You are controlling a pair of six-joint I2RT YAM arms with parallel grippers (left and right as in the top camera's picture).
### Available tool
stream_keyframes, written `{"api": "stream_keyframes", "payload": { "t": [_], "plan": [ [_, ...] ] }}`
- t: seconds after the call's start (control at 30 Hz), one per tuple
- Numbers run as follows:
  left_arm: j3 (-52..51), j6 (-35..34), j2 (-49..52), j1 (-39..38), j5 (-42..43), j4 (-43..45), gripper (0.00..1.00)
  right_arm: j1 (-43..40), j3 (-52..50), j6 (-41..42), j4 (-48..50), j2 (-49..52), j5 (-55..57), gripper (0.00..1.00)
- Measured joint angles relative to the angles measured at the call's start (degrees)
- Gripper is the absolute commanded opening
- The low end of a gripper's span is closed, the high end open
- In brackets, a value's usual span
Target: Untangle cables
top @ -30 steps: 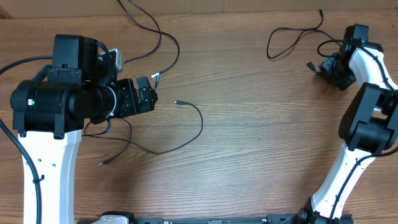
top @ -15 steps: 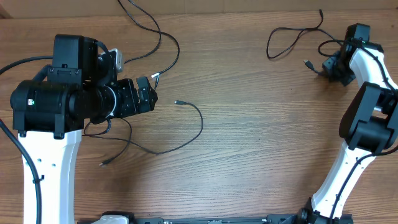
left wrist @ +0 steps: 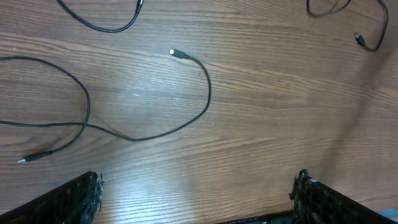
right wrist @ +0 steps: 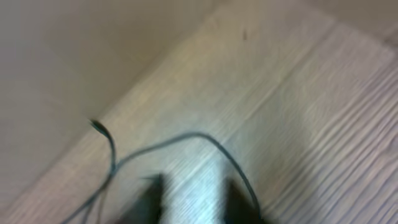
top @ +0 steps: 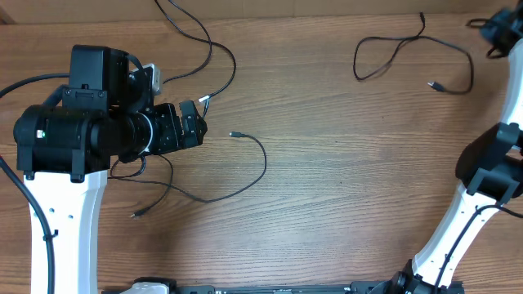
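Now, overhead first: three cables lie well apart on the table. The left cable sweeps a wide bow out from the left edge, its plug just beside the hovering left tool. The far cable drops in over the far edge near the far-left corner. The right cable loops by the far-right corner. The right tool sits at that very corner, half out of shot and clear of the cord as far as I can see.

Left wrist next: the fingers stand wide apart, with nothing between them but bare wood. The left cable lies ahead, and toward the left edge two of its strands meet or cross. I'd judge that a tangled spot, though I cannot tell whether they truly overlap.

Right wrist: heavily blurred. Two dark fingers show with pale wood between them, so they seem apart and holding nothing. A cord arcs just beyond them.

How will these handle? Thin, light and limp, I'd say: they'll slide on the wood and drag their whole length if pulled. The plug is the one stiff part, so the cord just behind it looks the best hold. The tool would need to press right down to the table, since so thin a cord could slip out.
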Motion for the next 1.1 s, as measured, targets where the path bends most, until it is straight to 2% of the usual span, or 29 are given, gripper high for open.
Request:
{"api": "stream_keyframes", "payload": {
  "t": [0.03,0.1,0.2,0.27,0.4,0.5,0.8,0.93,1.1],
  "plan": [
    [0.0,0.0,0.0,0.0,0.0,-0.02,0.99,0.0,0.57,-0.61,-0.39,-0.24,0.02,0.99],
    [0.0,0.0,0.0,0.0,0.0,0.0,0.99,0.02,0.74,-1.66,-1.84,-0.42,-0.24,0.98],
    [0.02,0.0,0.0,0.0,0.0,-0.02,0.99,0.07,0.02,-2.62,-3.43,-0.39,-3.63,0.88],
    [0.02,0.0,0.0,0.0,0.0,-0.02,1.0,0.07,-0.79,-2.97,-3.96,-0.39,-8.79,0.86],
    [0.0,0.0,0.0,0.0,0.0,-0.02,1.0,0.74,-4.13,-3.23,-3.8,-0.39,-20.72,0.88],
    [0.02,0.0,0.0,0.0,0.0,0.0,1.0,2.75,-8.22,-3.45,-3.39,-0.39,-24.74,0.9],
    [0.02,0.0,0.0,0.0,0.0,-0.02,1.0,13.88,-19.45,-3.43,1.11,-0.35,-22.53,0.94],
    [0.02,0.0,0.0,0.0,0.0,0.0,1.0,17.05,-21.77,-1.33,2.8,-0.35,-17.88,0.86],
    [0.02,0.0,0.0,0.0,0.0,0.0,1.0,17.73,-24.96,2.97,5.57,-0.35,-13.27,0.63]
  ]
}}
